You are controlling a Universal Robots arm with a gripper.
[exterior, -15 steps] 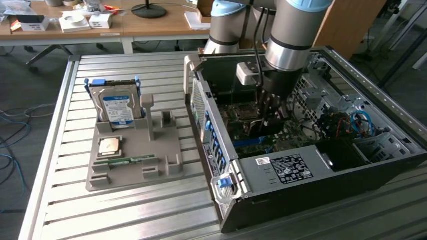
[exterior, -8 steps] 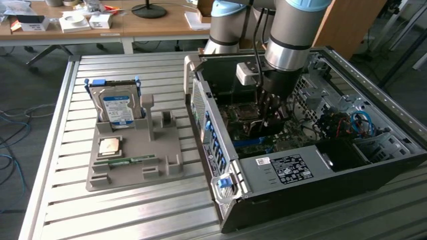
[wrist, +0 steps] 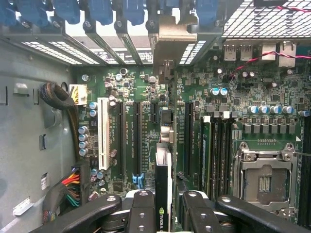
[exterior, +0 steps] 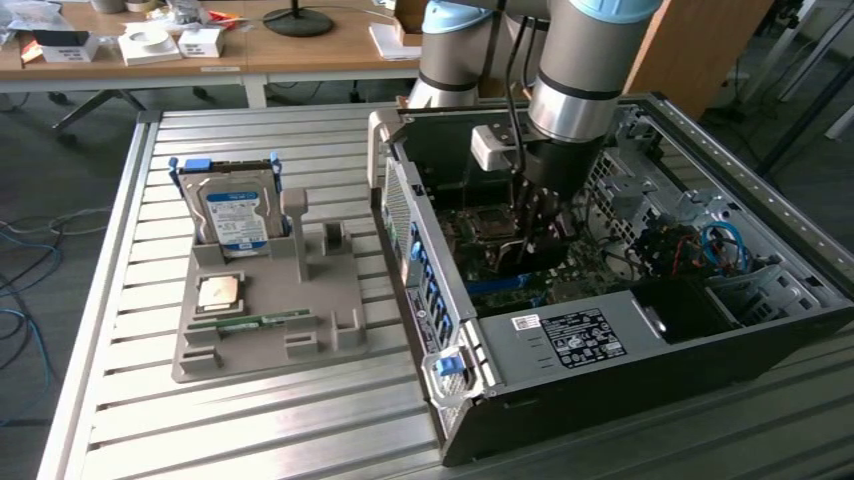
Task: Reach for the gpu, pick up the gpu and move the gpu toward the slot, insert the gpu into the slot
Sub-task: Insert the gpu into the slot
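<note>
Open computer case lying on its side on a slatted metal table, toward the table's edge at the exterior view's right; the arm descends from above into the case, its gripper low over the green motherboard; the gripper's black fingers are partly closed on the gpu, clamping the thin dark card edge-on between them, so that it stands upright over the board; the card's pale metal end bracket reaches the row of rear openings in the case wall; beneath the card run long black connector strips, the slot among them, parallel with a white connector; whether the card's lower edge is seated in a strip cannot be told; the square silver CPU socket lies on the far side of the memory strips; on the table, toward the exterior view's left, a grey holder tray carries an upright hard drive, a processor chip and a green memory stick.
</note>
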